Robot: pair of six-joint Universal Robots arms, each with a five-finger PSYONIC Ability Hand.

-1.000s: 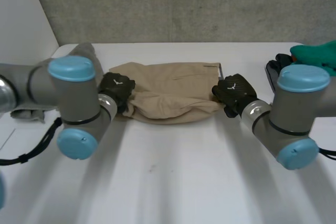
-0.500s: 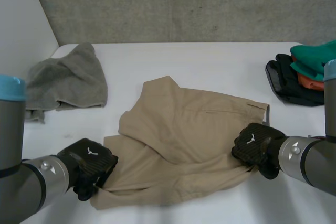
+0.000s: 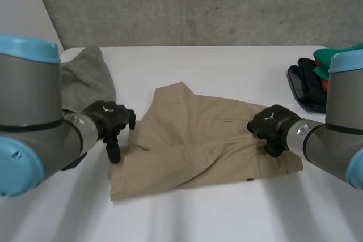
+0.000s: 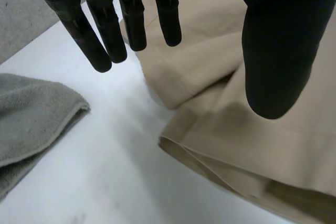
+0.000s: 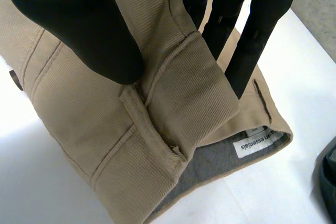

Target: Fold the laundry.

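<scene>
Tan trousers [image 3: 198,145] lie folded on the white table [image 3: 227,66]. My left hand [image 3: 110,123] hovers at their left edge with straight, spread fingers. In the left wrist view its fingers [image 4: 105,30] and thumb hold nothing, and the tan cloth [image 4: 210,72] lies loose below them. My right hand [image 3: 272,126] is at the trousers' right end. The right wrist view shows its thumb [image 5: 79,19] and fingers pinching the folded waistband [image 5: 173,93], with the grey lining and a white label [image 5: 254,141] visible underneath.
A grey towel [image 3: 85,77] lies crumpled at the back left, close to my left hand; its edge [image 4: 31,114] is beside the trousers. A stack of dark and green clothes [image 3: 306,86] sits at the right edge of the table.
Both hands drew the trousers from the far side toward the front. The left hand has since let go of its corner, opened and lifted back. The right hand keeps its pinch.
</scene>
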